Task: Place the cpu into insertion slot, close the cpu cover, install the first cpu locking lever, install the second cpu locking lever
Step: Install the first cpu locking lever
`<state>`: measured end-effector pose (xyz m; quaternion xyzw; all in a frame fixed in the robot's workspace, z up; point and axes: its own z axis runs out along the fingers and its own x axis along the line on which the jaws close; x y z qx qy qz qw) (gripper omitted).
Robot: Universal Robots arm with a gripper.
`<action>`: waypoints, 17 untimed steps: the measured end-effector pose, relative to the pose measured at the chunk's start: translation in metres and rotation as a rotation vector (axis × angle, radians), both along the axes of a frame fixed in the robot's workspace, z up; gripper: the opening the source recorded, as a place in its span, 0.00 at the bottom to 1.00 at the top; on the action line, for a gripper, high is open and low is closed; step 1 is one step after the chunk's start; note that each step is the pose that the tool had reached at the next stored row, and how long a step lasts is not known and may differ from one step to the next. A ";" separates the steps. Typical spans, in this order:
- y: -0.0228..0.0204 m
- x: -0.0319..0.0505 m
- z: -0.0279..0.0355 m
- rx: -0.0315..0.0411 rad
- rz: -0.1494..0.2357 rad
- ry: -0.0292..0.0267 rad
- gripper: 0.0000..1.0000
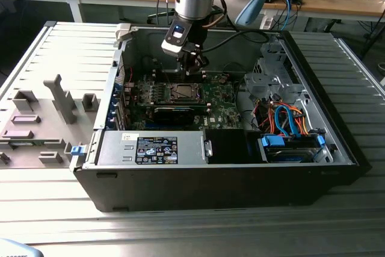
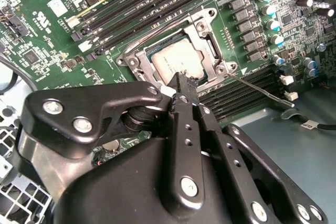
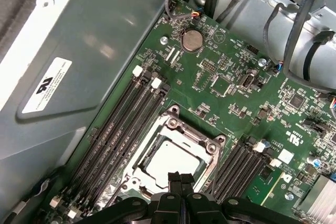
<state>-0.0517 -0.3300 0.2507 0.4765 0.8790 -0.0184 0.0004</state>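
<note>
The cpu [image 2: 176, 61] lies flat in the insertion slot [image 3: 137, 182] on the green board, its dull silver top [image 3: 170, 162] showing. The cpu cover [image 2: 207, 32] lies down around it as a silvery frame [image 3: 184, 129]. A thin metal locking lever [image 2: 260, 90] sticks out sideways from one socket corner. My gripper [image 2: 184, 81] hangs just above the edge of the cpu, its black fingertips [image 3: 175, 178] pressed together with nothing between them. In the exterior view the gripper [image 1: 194, 67] is inside the open computer case, above the socket [image 1: 183, 91].
Rows of long memory slots [image 2: 157, 3] flank the socket on both sides [image 3: 123, 124]. The case's metal wall [image 3: 94, 40] stands close by. A long black card [image 1: 174, 112], a drive cage [image 1: 271, 82] and orange and blue cables [image 1: 286, 118] fill the case.
</note>
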 end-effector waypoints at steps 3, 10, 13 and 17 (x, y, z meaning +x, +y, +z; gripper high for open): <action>0.0000 0.0000 0.0000 0.0000 0.011 0.0000 0.11; 0.0000 0.0000 0.0000 0.0000 0.033 0.0000 0.11; 0.0000 0.0000 0.0000 0.0000 0.046 0.0001 0.11; 0.0000 0.0000 0.0000 0.0000 0.058 0.0001 0.11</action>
